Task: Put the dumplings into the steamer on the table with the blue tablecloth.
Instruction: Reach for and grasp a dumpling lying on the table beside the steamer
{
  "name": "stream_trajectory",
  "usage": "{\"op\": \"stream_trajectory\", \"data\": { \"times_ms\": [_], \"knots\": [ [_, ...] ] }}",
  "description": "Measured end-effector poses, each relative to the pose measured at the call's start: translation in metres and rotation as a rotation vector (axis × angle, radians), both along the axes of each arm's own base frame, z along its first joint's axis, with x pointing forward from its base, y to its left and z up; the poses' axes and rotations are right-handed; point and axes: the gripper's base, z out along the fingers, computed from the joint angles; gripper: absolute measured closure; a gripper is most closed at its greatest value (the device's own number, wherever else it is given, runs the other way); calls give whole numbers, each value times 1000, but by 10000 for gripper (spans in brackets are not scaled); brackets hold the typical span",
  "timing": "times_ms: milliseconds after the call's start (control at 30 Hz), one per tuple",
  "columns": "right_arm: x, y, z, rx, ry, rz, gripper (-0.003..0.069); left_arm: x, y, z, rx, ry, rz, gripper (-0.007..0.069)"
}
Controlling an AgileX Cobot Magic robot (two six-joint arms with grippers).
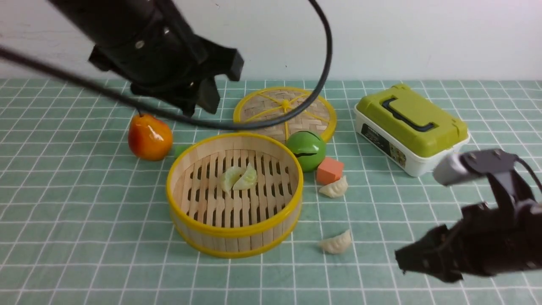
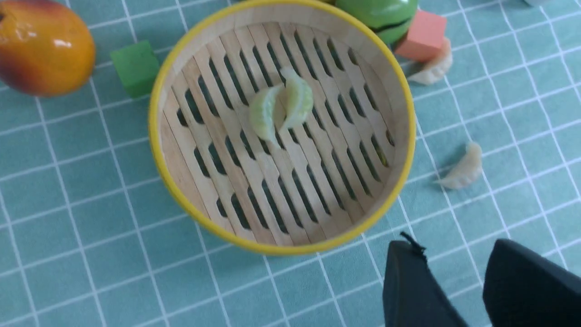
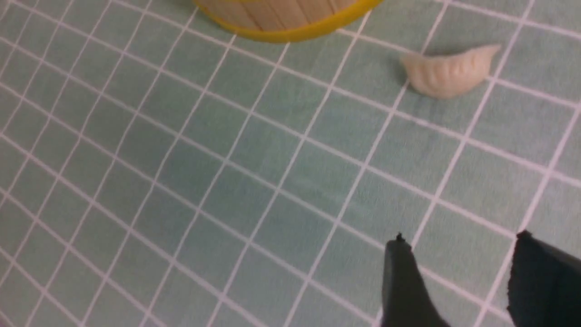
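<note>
Front view, 2 green dumplings (image 1: 239, 177) in steamer (image 1: 235, 195)

plain pale wall (image 1: 381, 38) behind, teal-green cloth (image 1: 84, 203) with white grid lines, soft light across both

Two pale-green dumplings (image 1: 238, 178) touch inside the round steamer (image 1: 235, 231); two creamy ones lie outside.

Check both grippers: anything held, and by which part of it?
Nothing held. The left gripper and right gripper both stand open, with only cloth visible between their fingers.
</note>
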Motion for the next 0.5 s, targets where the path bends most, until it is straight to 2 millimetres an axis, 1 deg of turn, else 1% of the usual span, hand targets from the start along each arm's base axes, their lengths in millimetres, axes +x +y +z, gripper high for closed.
{"op": "stream_trajectory", "data": {
  "times_ms": [67,100,133,167,200,267,300,333,367,400,467,500],
  "knots": [
    [22,6,-1,7,27,-18,281,-21,11,-5,-12,-24,3,386],
    [39,10,1,22,41,-45,267,-38,20,-13,-13,-30,5,386],
    [43,11,-3,21,54,-50,265,-40,22,-11,-17,-38,5,386],
    [54,14,-4,30,66,-73,258,-49,27,-18,-11,-31,6,386],
    [80,20,-9,34,78,-105,253,-68,38,-27,1,-28,10,386],
    [105,25,-12,34,73,-131,250,-83,47,-42,30,0,12,386],
    [120,28,-21,30,86,-145,250,-93,53,-49,49,3,15,386],
    [130,30,-21,34,83,-154,250,-99,57,-55,61,12,16,386],
    [141,33,-29,33,100,-166,250,-105,61,-61,75,16,17,386],
    [157,37,-33,39,109,-184,249,-115,68,-69,98,16,19,386],
    [175,41,-47,35,146,-203,249,-128,78,-80,129,11,23,386],
    [185,44,-51,29,159,-210,249,-138,86,-84,145,-18,35,386]
  ]
}}
